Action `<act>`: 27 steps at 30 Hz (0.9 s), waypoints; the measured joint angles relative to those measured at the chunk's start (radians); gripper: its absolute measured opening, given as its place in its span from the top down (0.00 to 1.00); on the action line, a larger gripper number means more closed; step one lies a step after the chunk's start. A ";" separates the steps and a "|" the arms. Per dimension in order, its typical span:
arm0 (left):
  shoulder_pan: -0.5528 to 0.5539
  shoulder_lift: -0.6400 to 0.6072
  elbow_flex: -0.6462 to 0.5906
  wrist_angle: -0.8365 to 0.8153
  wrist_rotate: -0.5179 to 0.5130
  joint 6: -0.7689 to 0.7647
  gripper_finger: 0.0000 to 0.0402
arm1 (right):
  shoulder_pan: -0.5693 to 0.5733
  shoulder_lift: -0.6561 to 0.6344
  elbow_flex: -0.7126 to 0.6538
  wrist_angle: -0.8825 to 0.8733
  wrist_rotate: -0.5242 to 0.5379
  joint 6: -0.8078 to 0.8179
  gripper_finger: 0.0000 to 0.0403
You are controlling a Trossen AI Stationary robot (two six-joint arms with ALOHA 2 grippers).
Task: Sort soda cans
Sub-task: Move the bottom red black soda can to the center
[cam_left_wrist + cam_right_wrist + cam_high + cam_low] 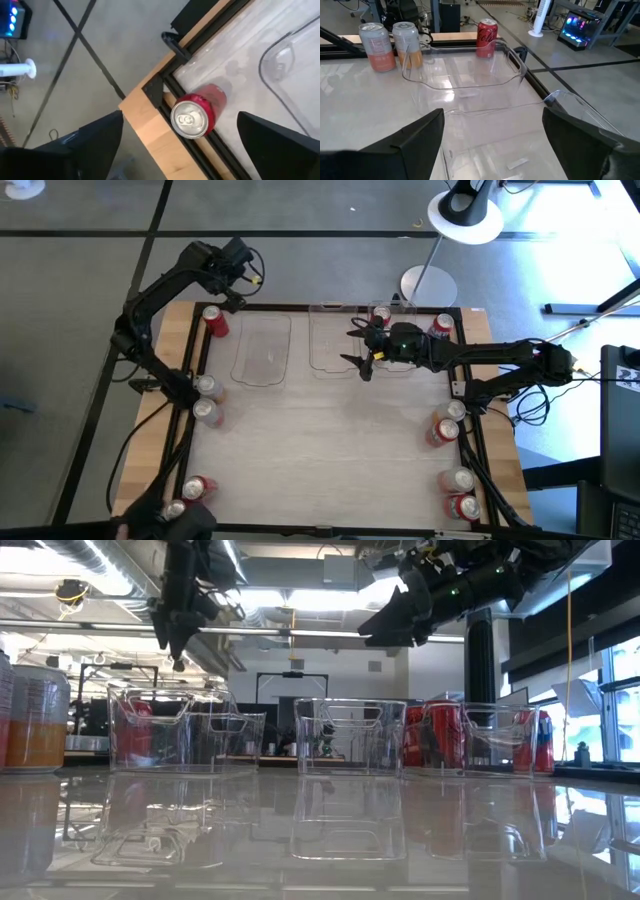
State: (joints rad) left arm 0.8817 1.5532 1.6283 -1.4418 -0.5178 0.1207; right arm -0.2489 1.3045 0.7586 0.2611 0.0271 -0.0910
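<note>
A red soda can [197, 112] stands upright on its base in the table's far left corner [214, 320], against the black frame rail. My left gripper [230, 292] hovers above it, open, a finger showing on either side of the can in the left wrist view, clear of it. My right gripper [492, 120] is open and empty over the middle clear bin, pointing toward the table's left. Beyond it lies the left clear bin [465, 80].
Two silver cans [205, 398] stand at the left edge and two red ones [190, 495] at the near left. Red cans stand at the far edge [381, 315] and far right [441, 327]. Several more line the right edge [452, 450]. The middle of the table [320, 450] is bare.
</note>
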 joint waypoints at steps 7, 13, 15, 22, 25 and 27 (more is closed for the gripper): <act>0.001 0.066 -0.002 -0.105 0.010 0.015 0.09 | 0.000 0.010 0.000 0.011 0.001 0.000 0.16; 0.029 0.167 -0.003 -0.131 -0.047 -0.007 0.09 | 0.000 0.057 0.000 0.026 -0.001 0.008 0.16; 0.049 0.198 -0.003 -0.129 -0.066 -0.010 0.09 | 0.000 0.071 0.000 0.024 -0.001 0.008 0.16; 0.103 0.275 -0.003 -0.130 0.016 -0.042 0.09 | 0.000 0.076 0.000 0.022 -0.019 0.011 0.16; 0.104 0.305 -0.003 -0.130 0.021 -0.051 0.09 | 0.001 0.076 0.000 0.026 -0.019 0.011 0.16; 0.109 0.321 -0.003 -0.129 0.020 -0.053 0.09 | 0.001 0.076 0.000 0.025 -0.019 0.011 0.16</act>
State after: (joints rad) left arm 0.9906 1.8744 1.6253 -1.5710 -0.4973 0.0674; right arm -0.2481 1.3808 0.7586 0.2862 0.0078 -0.0801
